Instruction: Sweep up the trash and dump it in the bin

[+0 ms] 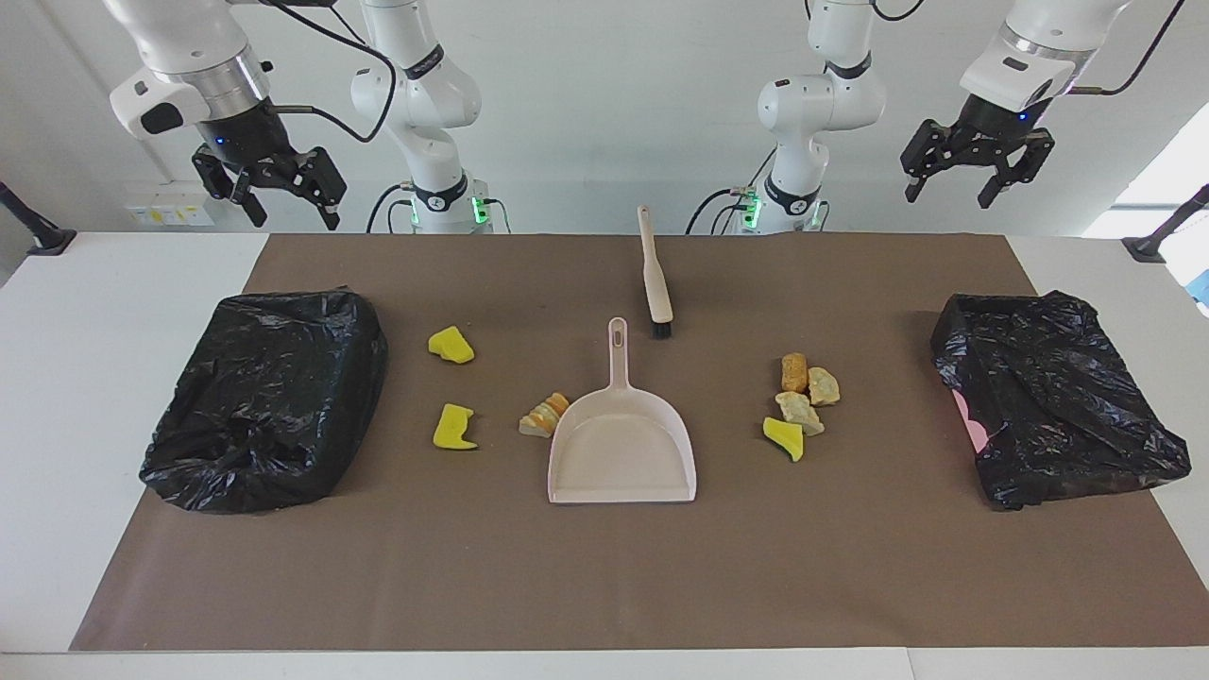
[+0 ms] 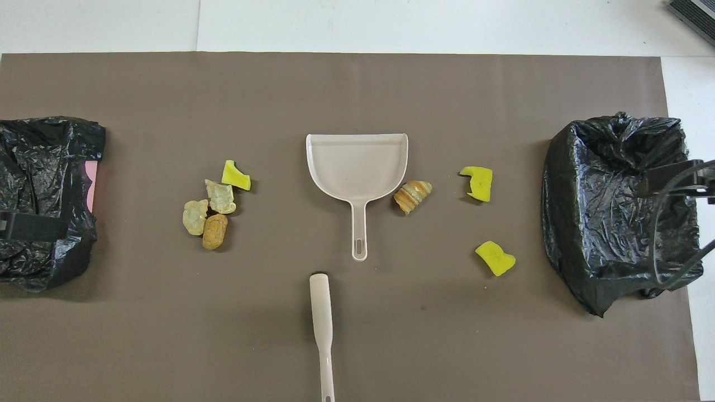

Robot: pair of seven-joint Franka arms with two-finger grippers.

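A beige dustpan (image 1: 623, 444) (image 2: 357, 164) lies mid-table, its handle pointing toward the robots. A beige brush (image 1: 655, 279) (image 2: 322, 324) lies nearer to the robots than the pan. Trash is scattered beside the pan. Two yellow chunks (image 1: 451, 345) (image 1: 454, 427) and a bread piece (image 1: 546, 416) lie toward the right arm's end. A cluster of tan lumps (image 1: 803, 392) (image 2: 209, 215) and one yellow chunk (image 1: 785, 437) lies toward the left arm's end. A black-bagged bin (image 1: 269, 397) (image 1: 1048, 397) sits at each end. My right gripper (image 1: 293, 212) and left gripper (image 1: 949, 194) hang open and empty, high over the bins.
A brown mat (image 1: 604, 586) covers the table, with white tabletop (image 1: 76, 378) showing at both ends. A pink patch (image 1: 968, 416) shows through the bag of the bin at the left arm's end. A cable (image 2: 665, 234) loops over the other bin in the overhead view.
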